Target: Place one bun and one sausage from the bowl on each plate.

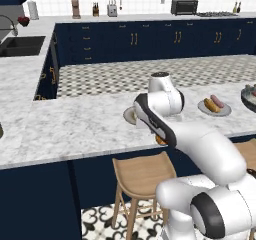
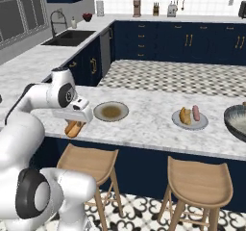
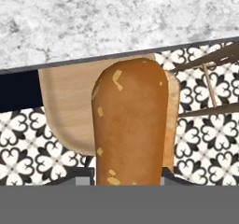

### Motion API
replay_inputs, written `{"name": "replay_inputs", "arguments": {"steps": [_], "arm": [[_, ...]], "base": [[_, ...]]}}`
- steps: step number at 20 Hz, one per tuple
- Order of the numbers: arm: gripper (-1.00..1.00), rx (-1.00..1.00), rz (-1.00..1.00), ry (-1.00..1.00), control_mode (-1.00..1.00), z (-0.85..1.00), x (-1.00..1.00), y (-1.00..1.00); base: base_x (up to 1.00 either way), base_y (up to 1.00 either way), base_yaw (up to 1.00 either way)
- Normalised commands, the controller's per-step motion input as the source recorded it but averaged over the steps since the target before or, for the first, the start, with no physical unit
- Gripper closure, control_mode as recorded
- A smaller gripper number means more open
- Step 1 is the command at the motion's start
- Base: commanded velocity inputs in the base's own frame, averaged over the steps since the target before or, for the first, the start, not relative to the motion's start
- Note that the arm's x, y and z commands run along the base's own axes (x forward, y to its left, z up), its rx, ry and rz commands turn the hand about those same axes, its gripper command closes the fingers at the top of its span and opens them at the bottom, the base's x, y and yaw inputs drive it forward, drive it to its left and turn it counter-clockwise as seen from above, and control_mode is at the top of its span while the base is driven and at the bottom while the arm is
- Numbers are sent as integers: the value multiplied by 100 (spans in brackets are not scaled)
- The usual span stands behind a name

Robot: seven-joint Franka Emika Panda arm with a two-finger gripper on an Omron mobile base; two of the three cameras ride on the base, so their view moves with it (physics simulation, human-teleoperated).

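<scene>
You have the counter (image 2: pixel 144 124) beside the fingers, not under them: the gripper (image 2: pixel 74 127) hangs just off its front edge, over the wooden stool (image 3: pixel 65 111). The olive-centred plate (image 2: pixel 111 111) lies bare on the counter, near the fingers, inward past that edge, so your coming move is likely a short carry inward over the marble. The light grey plate (image 2: pixel 190 120), farther along, already has one bun and one sausage. The fingers are clamped on a bun (image 3: pixel 130 125), its long axis pointing straight out from the fingers.
</scene>
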Motion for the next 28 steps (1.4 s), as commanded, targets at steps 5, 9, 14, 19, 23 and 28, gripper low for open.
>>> {"name": "replay_inputs", "arguments": {"steps": [5, 9, 14, 19, 23, 28], "arm": [[100, 1, -2, 21, -100, 12, 100, 21], [100, 3, 9, 22, -100, 3, 100, 0], [100, 1, 5, 14, -100, 2, 100, 0], [100, 0, 12, -7, -100, -22, 100, 0], [100, 0, 20, -17, -100, -39, 100, -4], [100, 4, 19, -11, -100, -60, 69, -15]], "base": [[0, 0, 0], [0, 0, 0], [0, 0, 0], [0, 0, 0], [0, 0, 0], [0, 0, 0]]}}
